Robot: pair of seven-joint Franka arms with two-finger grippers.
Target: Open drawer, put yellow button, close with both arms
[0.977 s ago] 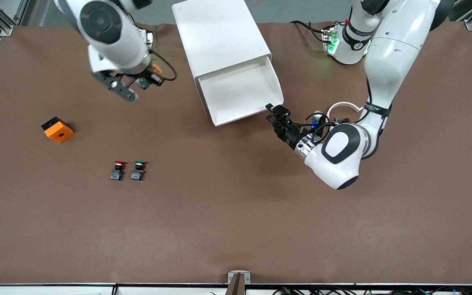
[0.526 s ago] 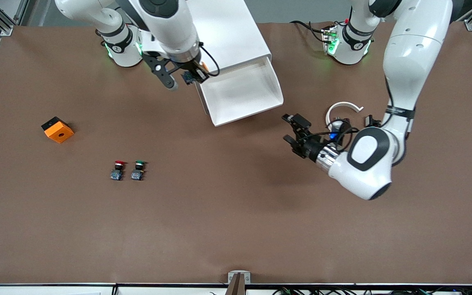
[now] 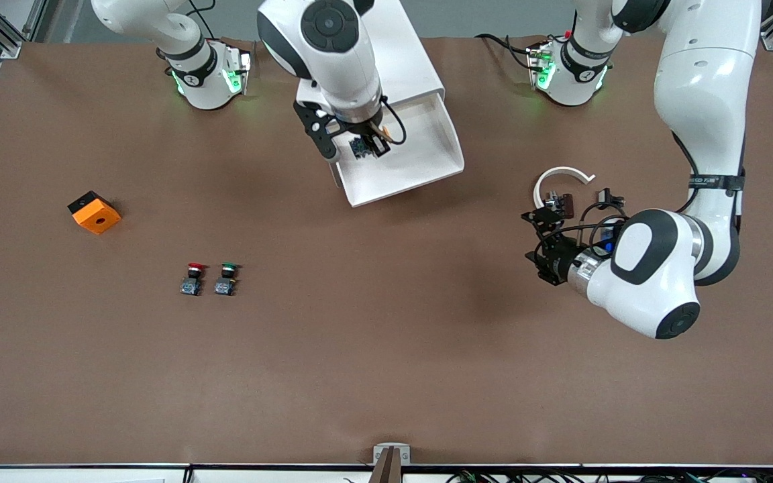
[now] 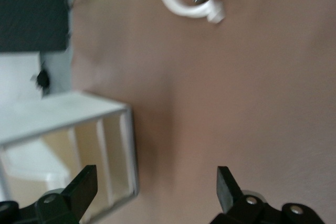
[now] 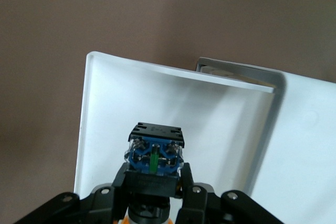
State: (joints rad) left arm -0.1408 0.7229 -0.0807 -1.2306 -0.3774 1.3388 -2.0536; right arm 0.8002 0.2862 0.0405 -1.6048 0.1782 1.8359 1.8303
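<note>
The right gripper [image 3: 358, 149] hangs over the open drawer [image 3: 427, 157], at the corner nearest the right arm's base, fingers clamped on the button [image 5: 155, 153]; the right wrist view shows its blue base over the tray, the front view only a dark speck; the left gripper [image 3: 534, 236] hovers over bare worktop [image 3: 386, 349], fingers [image 4: 84, 187] wide, as its wrist view shows.

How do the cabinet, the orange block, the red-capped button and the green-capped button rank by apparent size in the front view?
1. Cabinet, by far the largest.
2. Orange block.
3. Red-capped button and green-capped button: they look alike in size, side by side, so no ranking between them.
</note>
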